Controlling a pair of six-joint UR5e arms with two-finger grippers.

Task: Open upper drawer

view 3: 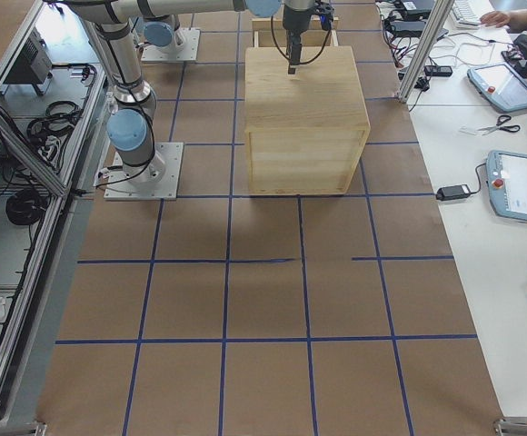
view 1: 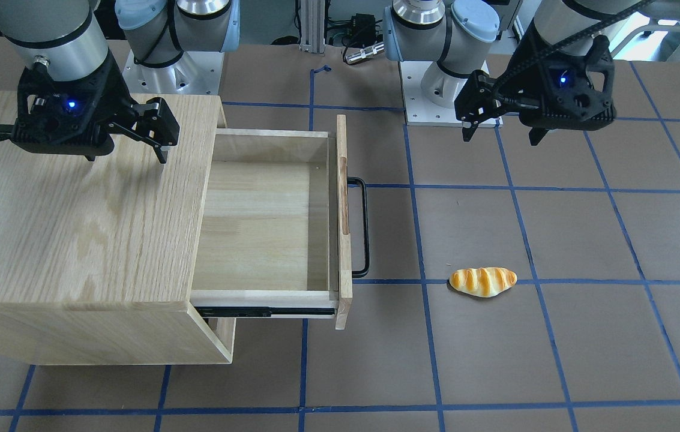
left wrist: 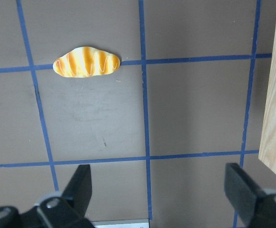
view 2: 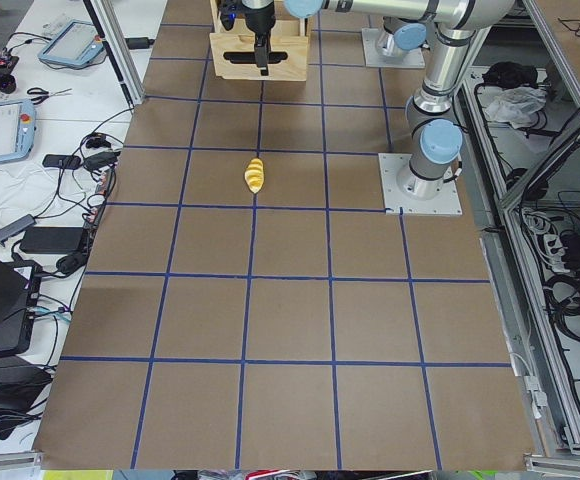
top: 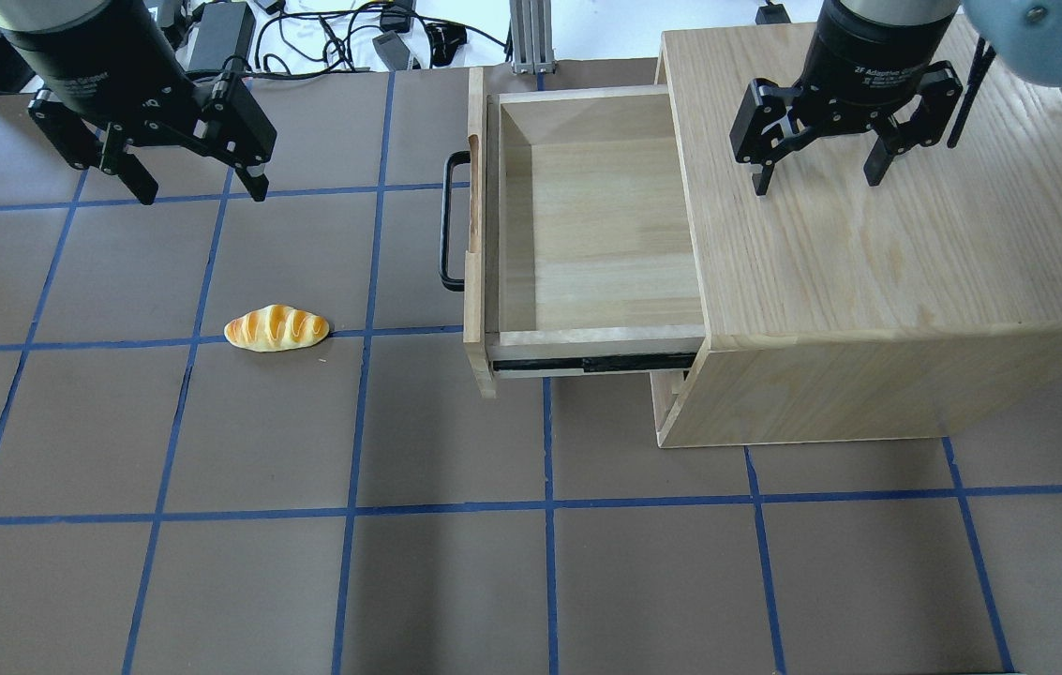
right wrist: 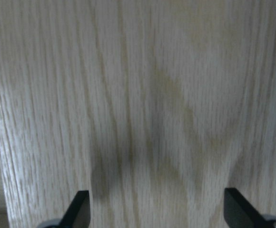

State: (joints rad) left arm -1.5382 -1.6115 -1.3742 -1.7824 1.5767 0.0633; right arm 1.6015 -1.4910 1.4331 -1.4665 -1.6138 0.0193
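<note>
The upper drawer (top: 587, 234) of the pale-wood cabinet (top: 877, 281) stands pulled out and empty, its black bar handle (top: 446, 220) facing the table's middle. It also shows in the front-facing view (view 1: 267, 222), with its handle (view 1: 364, 227). My left gripper (top: 188, 183) is open and empty, hovering above the table well away from the handle; it shows in the front-facing view (view 1: 503, 132). My right gripper (top: 816, 178) is open and empty above the cabinet's top; it shows in the front-facing view (view 1: 126, 157).
A toy bread roll (top: 276, 328) lies on the brown table in front of the drawer. Blue tape lines grid the table (top: 456, 562). Cables and power bricks (top: 324, 37) lie beyond the far edge. The lower drawer's edge (top: 666, 398) shows under the open one.
</note>
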